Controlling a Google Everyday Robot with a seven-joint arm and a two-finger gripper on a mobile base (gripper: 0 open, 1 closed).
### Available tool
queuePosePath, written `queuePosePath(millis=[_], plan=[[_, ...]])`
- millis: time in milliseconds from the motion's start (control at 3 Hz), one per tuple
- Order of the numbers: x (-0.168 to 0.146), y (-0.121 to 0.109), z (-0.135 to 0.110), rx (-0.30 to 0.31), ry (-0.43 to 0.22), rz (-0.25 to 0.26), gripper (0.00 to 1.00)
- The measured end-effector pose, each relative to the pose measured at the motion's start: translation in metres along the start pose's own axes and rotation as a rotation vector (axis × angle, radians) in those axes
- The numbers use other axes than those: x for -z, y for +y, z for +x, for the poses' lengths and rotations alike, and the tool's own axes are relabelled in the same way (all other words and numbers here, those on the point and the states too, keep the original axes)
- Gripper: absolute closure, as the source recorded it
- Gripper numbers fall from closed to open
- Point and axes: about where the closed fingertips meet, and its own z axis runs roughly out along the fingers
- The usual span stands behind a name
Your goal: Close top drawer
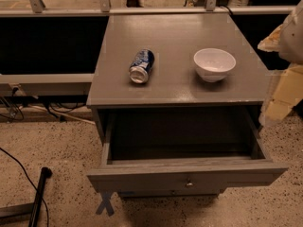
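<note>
The top drawer (187, 176) of the grey cabinet is pulled far out toward me. Its deep box is empty and dark inside. Its front panel has a small round metal knob (189, 184) at centre. My gripper (279, 98) is the cream-coloured shape at the right edge of the view. It hangs beside the cabinet's right front corner, above and to the right of the drawer's right side wall, and is not touching the drawer.
On the cabinet top (180, 91) a blue soda can (142, 66) lies on its side and a white bowl (214, 64) stands upright. A black pole (38, 193) and cables lie on the speckled floor at left. A blue tape cross (105, 203) marks the floor under the drawer's left corner.
</note>
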Motion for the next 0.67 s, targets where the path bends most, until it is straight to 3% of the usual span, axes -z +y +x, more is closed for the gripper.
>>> queuePosePath(millis=[667], plan=[[-0.0052,0.0001,-0.0055,0.021,-0.008,-0.001,0.0]])
